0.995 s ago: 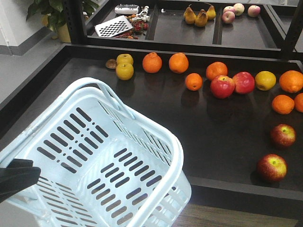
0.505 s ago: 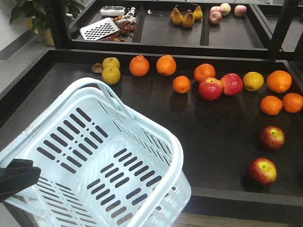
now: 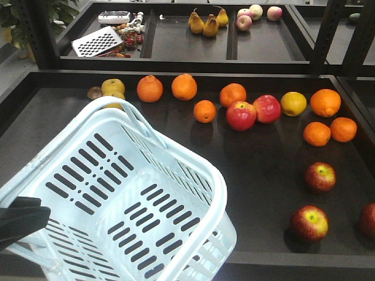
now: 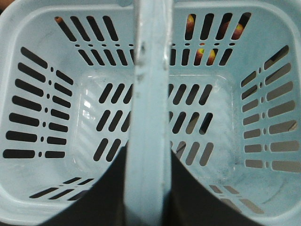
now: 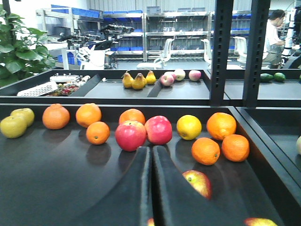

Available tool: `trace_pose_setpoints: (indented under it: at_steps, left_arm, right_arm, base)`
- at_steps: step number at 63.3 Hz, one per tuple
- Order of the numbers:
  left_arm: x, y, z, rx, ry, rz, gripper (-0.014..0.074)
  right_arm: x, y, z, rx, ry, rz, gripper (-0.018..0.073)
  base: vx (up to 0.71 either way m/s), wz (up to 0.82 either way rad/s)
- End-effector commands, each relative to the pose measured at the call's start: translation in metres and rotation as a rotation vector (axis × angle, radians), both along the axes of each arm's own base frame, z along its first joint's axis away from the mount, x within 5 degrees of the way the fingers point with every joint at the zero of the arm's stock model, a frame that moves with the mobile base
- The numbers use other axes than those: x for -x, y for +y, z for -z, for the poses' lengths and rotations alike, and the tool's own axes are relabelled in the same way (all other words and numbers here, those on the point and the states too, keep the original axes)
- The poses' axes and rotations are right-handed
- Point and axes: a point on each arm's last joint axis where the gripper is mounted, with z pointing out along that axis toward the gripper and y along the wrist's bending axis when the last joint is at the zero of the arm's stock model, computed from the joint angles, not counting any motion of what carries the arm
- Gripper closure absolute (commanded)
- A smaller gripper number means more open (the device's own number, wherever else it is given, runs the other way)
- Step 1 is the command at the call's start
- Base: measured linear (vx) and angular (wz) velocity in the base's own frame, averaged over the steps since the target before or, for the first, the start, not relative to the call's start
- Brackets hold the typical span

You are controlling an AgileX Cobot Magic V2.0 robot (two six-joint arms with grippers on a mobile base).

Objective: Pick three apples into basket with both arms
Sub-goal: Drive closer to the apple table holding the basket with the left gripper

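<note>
1. The right gripper [image 5: 151, 155] had its jaws closed together on nothing. It sat low over the dark tabletop [image 3: 252, 170], pointing toward the fruit.
2. The left gripper [image 4: 148, 165] had its jaws clamped on either side of the pale blue handle [image 4: 149, 84], carrying the basket [image 3: 218, 175] at the near left of the tabletop.
3. The basket's slotted floor and walls were bare. There was no fruit inside.
4. Three dark maroon apples lay on the tabletop at the near right, well apart from the basket. They were the far apple [image 3: 320, 177], the near apple [image 3: 309, 223], and the edge apple [image 3: 369, 219], which was cut off by the frame.
5. Oranges [image 3: 184, 86] and brighter red apples [image 3: 241, 115] lay in a row farther back.
6. Judging by this, the task had barely begun. The basket was in hand, but all three apples were yet to be picked up and dropped in.
</note>
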Motion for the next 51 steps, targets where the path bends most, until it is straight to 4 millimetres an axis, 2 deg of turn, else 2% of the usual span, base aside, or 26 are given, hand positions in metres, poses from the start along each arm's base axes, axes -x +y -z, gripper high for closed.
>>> trace_pose_setpoints:
  at_steps: [1,51]
  left_arm:
    - [-0.0019,-0.0015,-0.0172,0.101,-0.074,-0.036,0.0603]
    - [-0.0019,-0.0015,-0.0172,0.101,-0.074,-0.036,0.0603]
  right_arm:
    - [0.0009,0.0008,-0.0028,0.013,-0.075,-0.006,0.0566]
    - [0.0009,0.0008,-0.0029,0.013,-0.076,-0.006,0.0566]
  base:
    - [0.11,-0.11]
    - [0.1,-0.03]
